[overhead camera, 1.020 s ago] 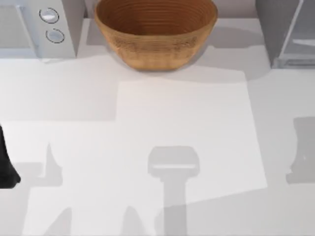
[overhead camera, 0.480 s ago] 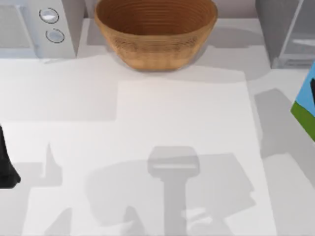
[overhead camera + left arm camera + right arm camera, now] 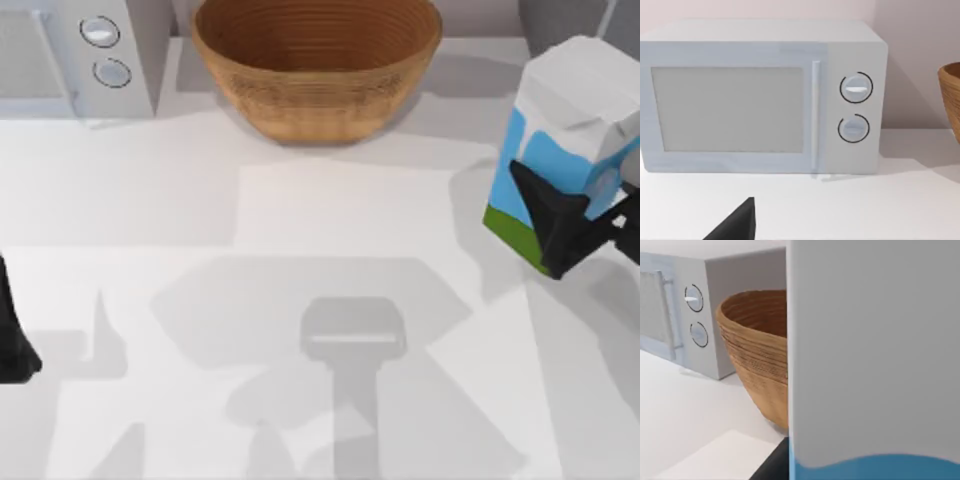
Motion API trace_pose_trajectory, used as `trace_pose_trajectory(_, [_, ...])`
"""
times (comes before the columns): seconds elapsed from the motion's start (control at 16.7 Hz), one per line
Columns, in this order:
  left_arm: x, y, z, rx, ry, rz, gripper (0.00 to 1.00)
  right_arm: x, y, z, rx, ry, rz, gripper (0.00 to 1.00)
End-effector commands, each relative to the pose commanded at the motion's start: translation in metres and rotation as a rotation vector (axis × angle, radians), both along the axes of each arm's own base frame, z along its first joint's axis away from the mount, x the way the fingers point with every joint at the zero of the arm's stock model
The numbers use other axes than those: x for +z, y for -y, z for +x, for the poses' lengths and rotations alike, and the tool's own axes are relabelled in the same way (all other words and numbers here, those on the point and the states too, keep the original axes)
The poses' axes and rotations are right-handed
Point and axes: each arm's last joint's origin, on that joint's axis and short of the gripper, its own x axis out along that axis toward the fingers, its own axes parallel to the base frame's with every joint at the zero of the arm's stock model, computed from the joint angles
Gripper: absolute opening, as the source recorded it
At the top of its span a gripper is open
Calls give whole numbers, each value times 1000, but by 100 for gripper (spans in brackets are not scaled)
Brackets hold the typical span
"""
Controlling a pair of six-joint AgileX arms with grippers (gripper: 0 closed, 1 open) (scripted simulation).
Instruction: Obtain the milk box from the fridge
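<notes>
The milk box (image 3: 565,140), white with sky-blue patches and a green base band, hangs tilted above the table's right side. My right gripper (image 3: 560,218) is shut on it, its black fingers (image 3: 540,200) clamped across the lower blue part. In the right wrist view the carton (image 3: 875,355) looms close, with a dark finger (image 3: 772,467) beside it. A grey corner of the fridge (image 3: 550,18) shows at the back right, behind the carton. My left gripper (image 3: 12,345) is parked at the left edge of the table.
A brown woven basket (image 3: 315,65) stands at the back centre. A light-grey appliance with two round knobs (image 3: 75,55) sits at the back left, facing the left wrist camera (image 3: 760,95). The white tabletop (image 3: 300,300) spreads in front.
The milk box has come in from the right edge, leftward and fully into the top view, held by my right gripper. One second ago neither showed. The left arm has not moved.
</notes>
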Motion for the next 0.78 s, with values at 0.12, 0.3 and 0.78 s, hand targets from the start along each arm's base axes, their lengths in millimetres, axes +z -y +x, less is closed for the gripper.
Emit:
trace_pose_trajectory(0.12, [0,0,0,0,0,0,100,-14,-7,11,50,3,1,0])
trace_pose_trajectory(0.3, [0,0,0,0,0,0,100,-27,-15,20,101,17,3,0])
trace_pose_trajectory(0.78, [0,0,0,0,0,0,100,-32,-18,23,112,16,4,0])
